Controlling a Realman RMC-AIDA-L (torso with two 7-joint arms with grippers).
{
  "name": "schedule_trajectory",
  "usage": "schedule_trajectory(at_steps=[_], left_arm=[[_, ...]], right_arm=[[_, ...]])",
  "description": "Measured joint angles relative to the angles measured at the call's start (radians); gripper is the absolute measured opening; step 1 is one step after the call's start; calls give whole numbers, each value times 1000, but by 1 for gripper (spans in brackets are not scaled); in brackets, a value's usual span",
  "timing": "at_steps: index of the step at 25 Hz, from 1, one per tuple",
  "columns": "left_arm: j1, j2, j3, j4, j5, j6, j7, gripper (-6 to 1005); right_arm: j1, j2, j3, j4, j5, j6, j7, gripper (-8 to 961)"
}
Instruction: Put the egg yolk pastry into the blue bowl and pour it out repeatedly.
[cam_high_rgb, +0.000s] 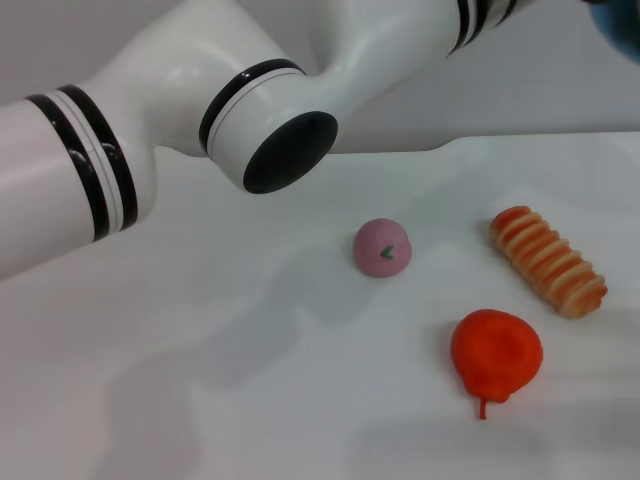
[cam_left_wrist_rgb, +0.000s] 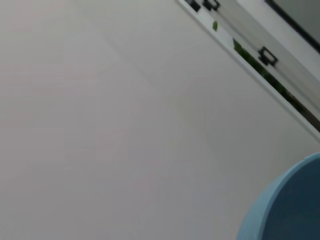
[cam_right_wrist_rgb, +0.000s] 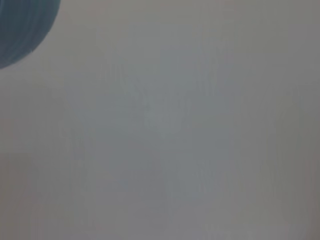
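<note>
Filling the head view's upper left, a glossy white arm with black rings reaches across the white table toward the far right corner, where a sliver of the round light-blue plastic bowl shows; its claw is out of sight, so I cannot tell its state. No egg yolk pastry shows anywhere; progress is unclear. Both wrist views show only the bowl's edge.

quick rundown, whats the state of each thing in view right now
blue bowl: only part of the rim shows, contents hidden
pink dome: resting on the table, green mark facing the camera
ridged bread roll: lying flat, untouched
red fruit: lying on the table, stem toward the camera
egg yolk pastry: not in view
</note>
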Motion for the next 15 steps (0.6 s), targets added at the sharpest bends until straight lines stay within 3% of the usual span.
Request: schedule_trajectory(at_steps=[15], left_arm=[[29,0,34,62,-56,218,2,0]], right_arm=[[15,-1,0,0,-2,3,-1,492]])
